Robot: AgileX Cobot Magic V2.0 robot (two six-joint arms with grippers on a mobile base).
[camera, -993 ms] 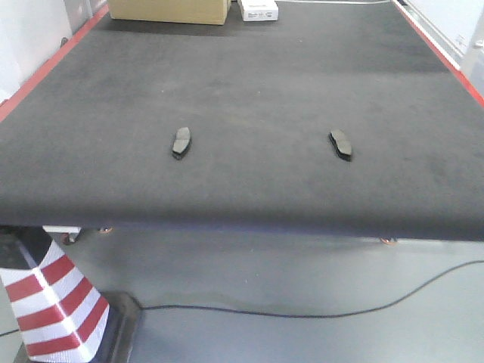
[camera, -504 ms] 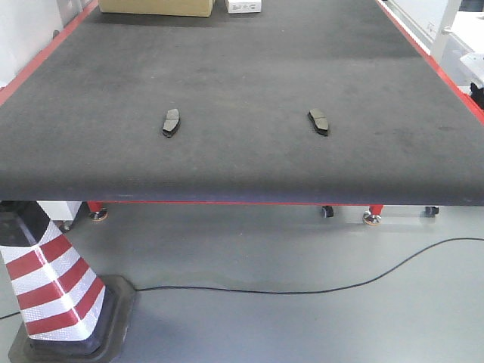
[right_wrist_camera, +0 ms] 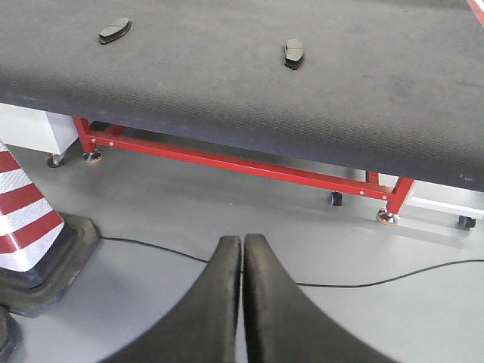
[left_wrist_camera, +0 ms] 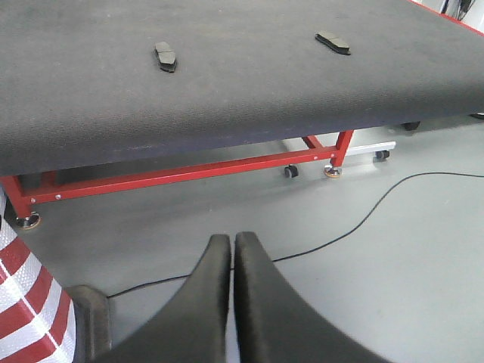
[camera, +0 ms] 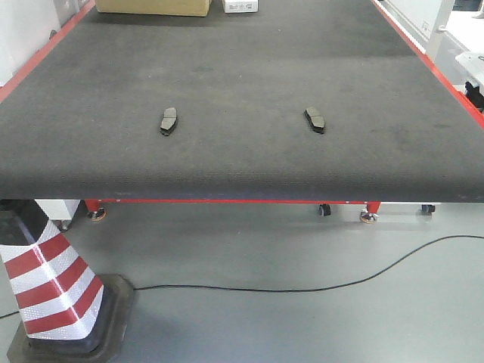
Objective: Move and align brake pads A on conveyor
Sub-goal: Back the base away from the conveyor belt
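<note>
No legible text anywhere; print on the white box (camera: 240, 5) too small.

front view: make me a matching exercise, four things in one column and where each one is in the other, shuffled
Things
1. cardboard box
2. striped cone
3. black cable
4. left brake pad

Places
a. standing on the floor at the near left
b. lying across the floor in front of the belt
c. far end of the belt, left side
d. on the belt's near half, left of centre

Pairs: 1-c, 2-a, 3-b, 4-d
</note>
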